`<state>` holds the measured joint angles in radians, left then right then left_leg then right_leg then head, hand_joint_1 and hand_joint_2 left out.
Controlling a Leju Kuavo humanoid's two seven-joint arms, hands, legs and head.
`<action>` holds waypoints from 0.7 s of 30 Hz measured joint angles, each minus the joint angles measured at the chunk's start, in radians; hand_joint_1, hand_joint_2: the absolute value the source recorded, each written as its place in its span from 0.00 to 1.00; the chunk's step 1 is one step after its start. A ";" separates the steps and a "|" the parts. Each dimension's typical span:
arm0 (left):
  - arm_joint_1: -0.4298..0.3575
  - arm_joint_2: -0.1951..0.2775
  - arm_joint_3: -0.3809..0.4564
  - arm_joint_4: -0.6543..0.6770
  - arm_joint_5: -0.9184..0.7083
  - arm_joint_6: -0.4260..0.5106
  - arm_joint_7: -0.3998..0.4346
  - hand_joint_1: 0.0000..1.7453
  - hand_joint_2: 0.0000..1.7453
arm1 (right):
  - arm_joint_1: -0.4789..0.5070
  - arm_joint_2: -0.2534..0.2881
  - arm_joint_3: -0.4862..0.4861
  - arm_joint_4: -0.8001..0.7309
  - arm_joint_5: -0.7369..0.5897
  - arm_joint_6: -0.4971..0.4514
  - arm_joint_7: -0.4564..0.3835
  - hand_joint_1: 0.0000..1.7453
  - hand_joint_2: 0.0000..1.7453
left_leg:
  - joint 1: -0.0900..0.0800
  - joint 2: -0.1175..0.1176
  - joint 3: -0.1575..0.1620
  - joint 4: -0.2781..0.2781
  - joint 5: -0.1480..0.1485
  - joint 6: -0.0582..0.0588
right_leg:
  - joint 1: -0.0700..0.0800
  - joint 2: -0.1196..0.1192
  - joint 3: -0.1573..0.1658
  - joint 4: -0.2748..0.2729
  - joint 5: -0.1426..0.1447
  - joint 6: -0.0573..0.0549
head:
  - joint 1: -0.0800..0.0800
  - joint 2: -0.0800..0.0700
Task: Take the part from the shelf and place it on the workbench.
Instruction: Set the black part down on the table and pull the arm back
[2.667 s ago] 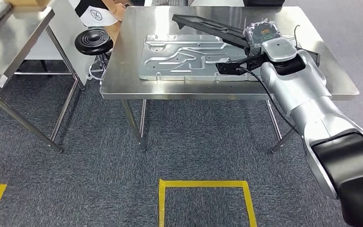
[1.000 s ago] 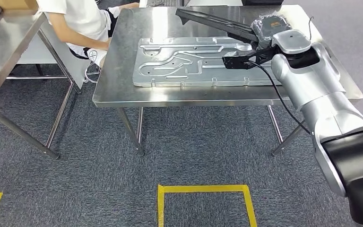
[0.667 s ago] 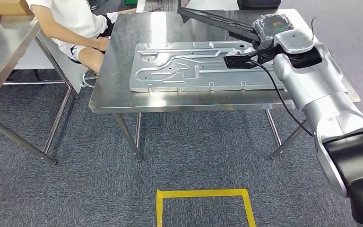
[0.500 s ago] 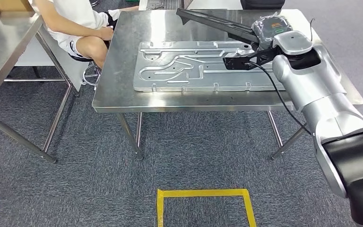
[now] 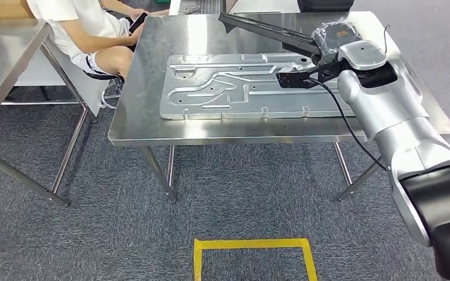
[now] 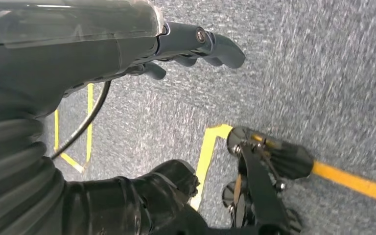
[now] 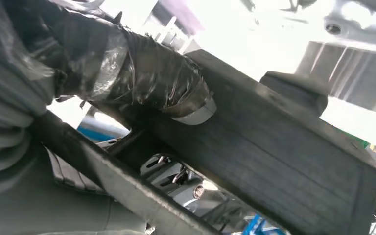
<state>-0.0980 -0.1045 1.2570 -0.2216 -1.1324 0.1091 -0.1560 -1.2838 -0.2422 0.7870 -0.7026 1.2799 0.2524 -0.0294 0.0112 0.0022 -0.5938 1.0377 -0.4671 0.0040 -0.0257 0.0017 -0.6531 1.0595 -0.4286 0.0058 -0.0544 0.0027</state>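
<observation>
A steel bench fills the upper middle of the head view, with a large stamped metal panel lying flat on it, long side running from 9 to 3 o'clock. A seated person is at the bench's 10 o'clock corner, and a second steel table stands at far 9 o'clock. Yellow floor tape marks the carpet at 6 o'clock.

The right hand grips the long black part, its fingers wrapped around the bar. The part is over the bench's far edge, beyond the panel, its long axis running from the hand toward 10 o'clock.

The left hand hangs above the carpet, fingers loosely curled and holding nothing.
</observation>
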 joint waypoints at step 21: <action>0.001 0.003 0.001 0.000 -0.002 0.002 0.006 0.00 1.00 | 0.001 0.021 0.000 0.013 -0.004 -0.004 0.017 1.00 1.00 | -0.001 0.002 -0.004 -0.038 0.046 0.046 | 0.005 0.004 -0.076 0.235 -0.136 0.014 | 0.003 0.000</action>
<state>-0.0974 -0.1015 1.2581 -0.2217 -1.1341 0.1113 -0.1497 -1.2828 -0.2211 0.7870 -0.6891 1.2757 0.2486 -0.0122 0.0099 0.0041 -0.5975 0.9993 -0.4216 0.0505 -0.0210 0.0053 -0.7290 1.2944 -0.5646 0.0202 -0.0509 0.0027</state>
